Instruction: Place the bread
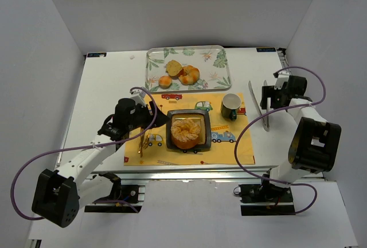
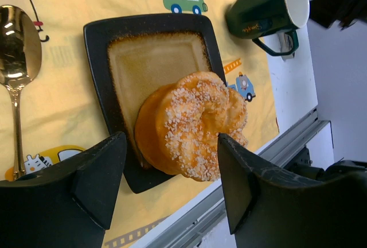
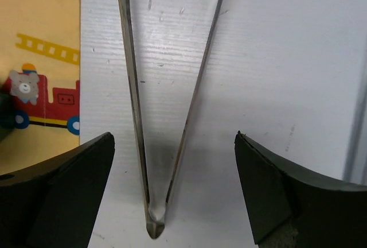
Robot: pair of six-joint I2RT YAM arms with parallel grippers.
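Top view, right gripper [image 1: 265, 96]: jaws spread, gripping nothing, right of centre above metal tongs [image 1: 265, 109] that lie on the white table [image 1: 114, 81].
Top view, left gripper [image 1: 156, 115]: open, left of centre, pointing at the black square plate [image 1: 170, 123].
Top view, bread [image 1: 186, 132]: the knotted bun sits on the plate, mid-frame, on the yellow placemat [image 1: 241, 150].
Top view, progress: placing looks done; only pulling the arms clear seems left.
Top view, arm pose: left arm stretches low from lower left; right arm is folded at the right edge.
Left wrist, left gripper [image 2: 169, 140]: fingers [image 2: 97, 179] stand wide either side of the bread [image 2: 195, 124], apparently above it, not pinching.
Left wrist, bread: over the plate's [image 2: 143, 58] lower-right corner, hiding the rim there.
Right wrist, right gripper [image 3: 173, 139]: fingers wide apart at the bottom corners.
Right wrist, tongs [image 3: 133, 87]: flat on the table between the fingers, touching neither, hinge at bottom centre.
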